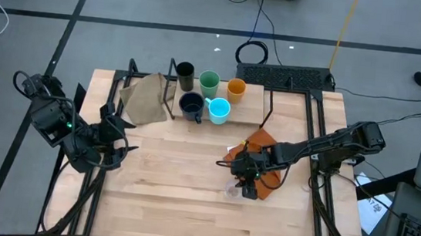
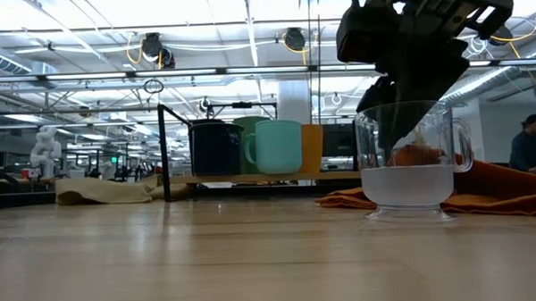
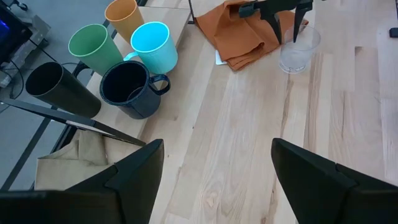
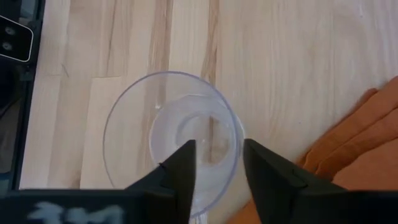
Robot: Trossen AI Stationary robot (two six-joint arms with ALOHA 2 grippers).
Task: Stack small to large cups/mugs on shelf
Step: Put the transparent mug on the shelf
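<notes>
High view: right end effector [image 1: 248, 188] straddled clear cup's [image 1: 234, 188] rim, fingers narrowly apart, cup on tabletop [image 1: 186, 209] beside orange cloth [image 1: 258, 142]. Left end effector [image 1: 114, 149] hung open nr tabletop's left edge.

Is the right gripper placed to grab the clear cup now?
Probably yes. The right gripper hangs directly over the small clear cup, one finger looking inside the rim and one outside; only the orange cloth lies beside it.
</notes>
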